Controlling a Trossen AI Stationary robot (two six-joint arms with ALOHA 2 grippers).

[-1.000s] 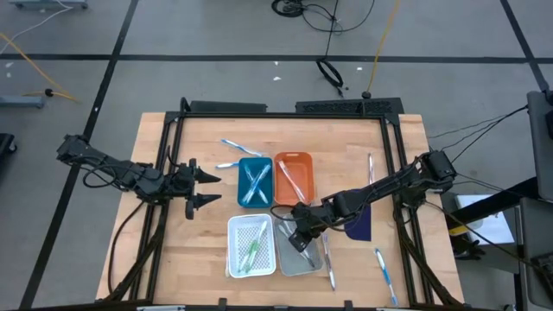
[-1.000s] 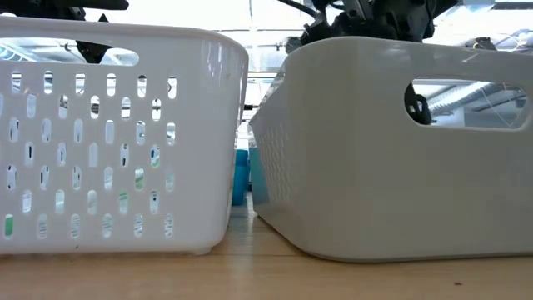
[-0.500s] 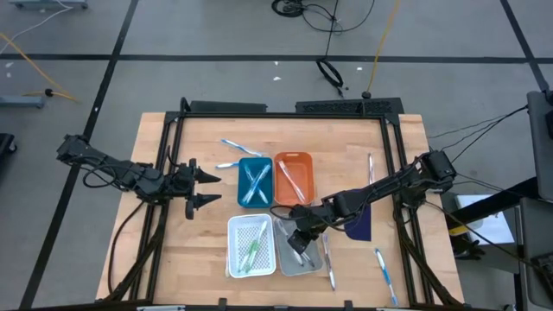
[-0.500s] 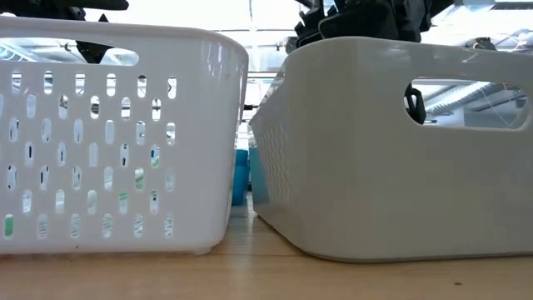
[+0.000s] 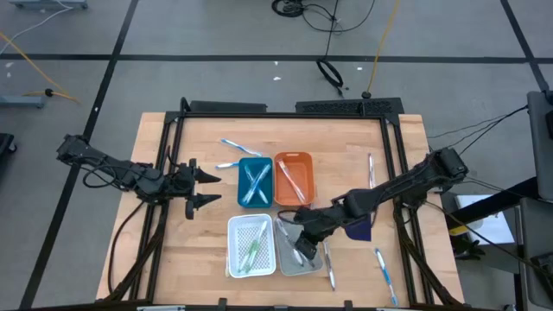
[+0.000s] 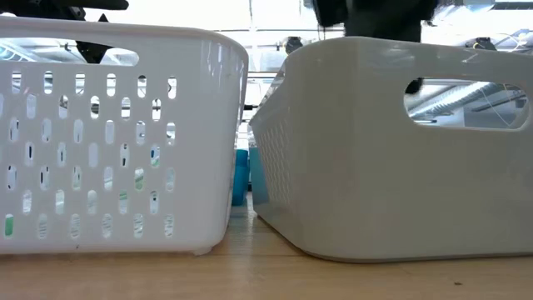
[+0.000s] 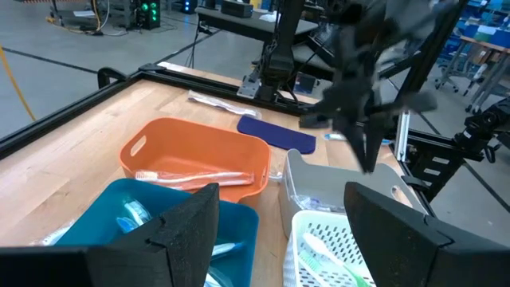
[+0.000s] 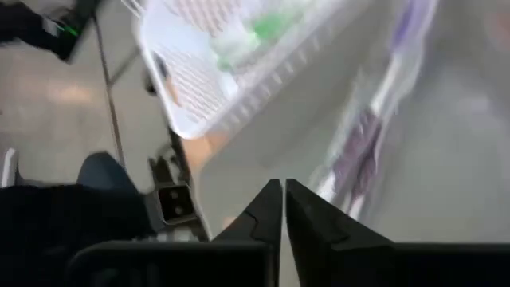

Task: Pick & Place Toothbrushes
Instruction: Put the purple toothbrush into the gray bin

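Toothbrushes: two light blue ones lie crossed in the blue tray [image 5: 254, 182], diagonally beyond the right end effector [image 5: 300, 244] toward the left arm's side. One white toothbrush [image 5: 292, 180] lies in the orange tray [image 5: 294, 179], straight beyond that end effector. Green toothbrushes [image 5: 251, 250] sit in the white perforated tray [image 5: 251, 246], just beside it; the exact count there cannot be read. In the grey tray [image 5: 299, 249], directly under the right end effector, a purplish toothbrush [image 8: 362, 147] shows in the right wrist view; how many more are there I cannot tell.

Loose on the worktop [image 5: 164, 259]: two pale ones [image 5: 232, 147] past the blue tray near the left end effector [image 5: 210, 188], one white [image 5: 371, 168] along the right rail, one [image 5: 328, 263] just beside the grey tray, one blue [image 5: 384, 269] toward the near right corner.

Four trays in total, in a two-by-two block. One dark blue pad [image 5: 358, 223] lies just beside the right arm's forearm.

Right end effector: raised above the grey tray, fingers [image 8: 307, 215] pressed together, nothing visibly between them.

Left end effector: hovers beside the blue tray, fingers [image 7: 191, 231] spread wide, holding nothing.
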